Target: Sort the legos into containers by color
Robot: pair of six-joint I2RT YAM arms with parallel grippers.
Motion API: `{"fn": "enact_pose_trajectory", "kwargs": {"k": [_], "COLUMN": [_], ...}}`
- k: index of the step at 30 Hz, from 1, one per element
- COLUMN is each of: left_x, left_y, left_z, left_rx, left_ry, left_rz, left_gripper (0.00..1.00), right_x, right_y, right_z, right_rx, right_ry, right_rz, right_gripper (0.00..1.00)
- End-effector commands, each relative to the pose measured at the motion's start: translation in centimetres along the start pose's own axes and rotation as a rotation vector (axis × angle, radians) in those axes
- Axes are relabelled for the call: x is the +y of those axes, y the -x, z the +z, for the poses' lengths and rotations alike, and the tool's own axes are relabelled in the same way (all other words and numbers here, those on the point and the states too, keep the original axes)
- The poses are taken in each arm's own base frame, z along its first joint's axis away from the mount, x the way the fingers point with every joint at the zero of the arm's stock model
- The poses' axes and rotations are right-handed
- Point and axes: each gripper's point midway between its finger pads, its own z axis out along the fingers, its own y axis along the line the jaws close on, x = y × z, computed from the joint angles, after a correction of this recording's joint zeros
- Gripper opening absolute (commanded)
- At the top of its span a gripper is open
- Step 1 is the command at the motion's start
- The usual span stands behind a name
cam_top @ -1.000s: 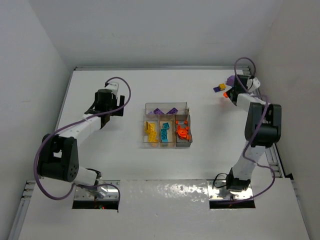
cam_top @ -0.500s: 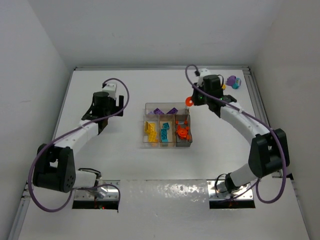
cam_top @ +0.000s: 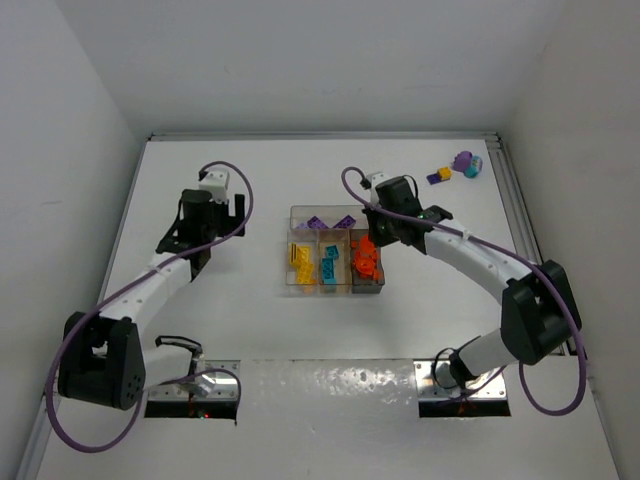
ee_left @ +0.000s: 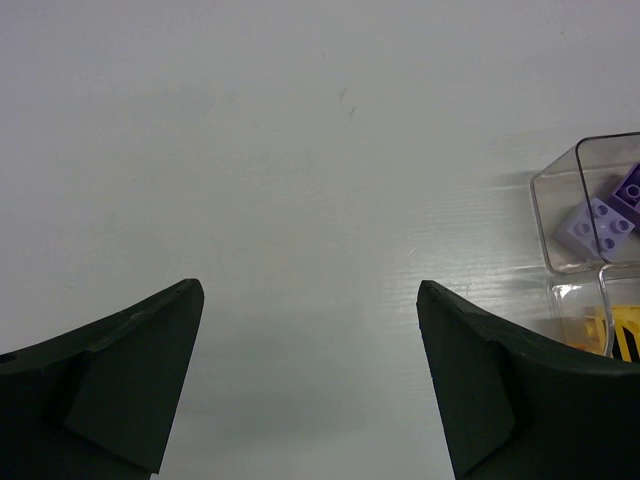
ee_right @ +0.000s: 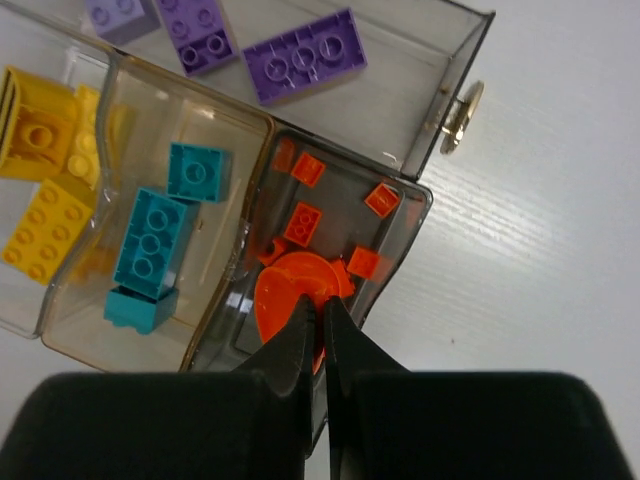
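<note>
The clear tray (cam_top: 296, 212) sits mid-table with purple bricks (cam_top: 331, 222) in the wide back section, yellow bricks (cam_top: 299, 264), teal bricks (cam_top: 328, 267) and orange pieces (cam_top: 366, 262) in the three narrow ones. My right gripper (cam_top: 368, 240) is shut on a round orange piece (ee_right: 281, 300) and holds it over the grey compartment (ee_right: 397, 260) with small orange bricks (ee_right: 301, 222). My left gripper (cam_top: 196, 232) is open and empty, left of the tray; its wrist view shows the tray corner (ee_left: 556, 190) with a purple brick (ee_left: 596, 225).
Loose legos lie at the far right corner: a purple and yellow brick (cam_top: 439, 176) and a purple and teal piece (cam_top: 466, 163). White walls close the table on the left, back and right.
My right arm swung from the far right corner to the tray, carrying the round orange piece over the grey compartment. My left arm shifted slightly nearer.
</note>
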Motion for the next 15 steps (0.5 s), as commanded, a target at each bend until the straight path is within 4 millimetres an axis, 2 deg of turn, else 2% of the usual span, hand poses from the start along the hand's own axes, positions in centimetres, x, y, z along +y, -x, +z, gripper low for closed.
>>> {"fn": "enact_pose_trajectory", "kwargs": {"k": [1, 4, 8, 11, 12, 15], "left_x": [0.4, 0.4, 0.2, 0.1, 0.1, 0.0], "left_y": [1.2, 0.3, -0.4, -0.2, -0.2, -0.1], "left_z": [-0.9, -1.2, -1.4, -1.4, -1.5, -1.4], "left_rx": [-0.055, -0.036, -0.026, -0.032, -0.032, -0.038], "left_ry": [0.005, 0.003, -0.006, -0.010, -0.010, -0.014], "left_rz": [-0.028, -0.040, -0.053, -0.059, -0.059, -0.059], "left_gripper": [0.86, 0.86, 0.86, 0.86, 0.86, 0.86], "right_x": [-0.3, -0.7, -0.7, -0.1, 0.0, 0.0], "right_y": [0.5, 0.2, -1.5, -1.4, -1.2, 0.0], "right_z": [-0.3, 0.1, 0.5, 0.4, 0.3, -0.1], "right_rx": [-0.026, -0.012, 0.042, 0.047, 0.042, 0.012], "right_ry": [-0.032, -0.054, -0.045, -0.013, -0.010, -0.018], "right_rz": [0.049, 0.049, 0.035, 0.039, 0.043, 0.050], "right_gripper": [0.00, 0.00, 0.00, 0.28, 0.41, 0.55]}}
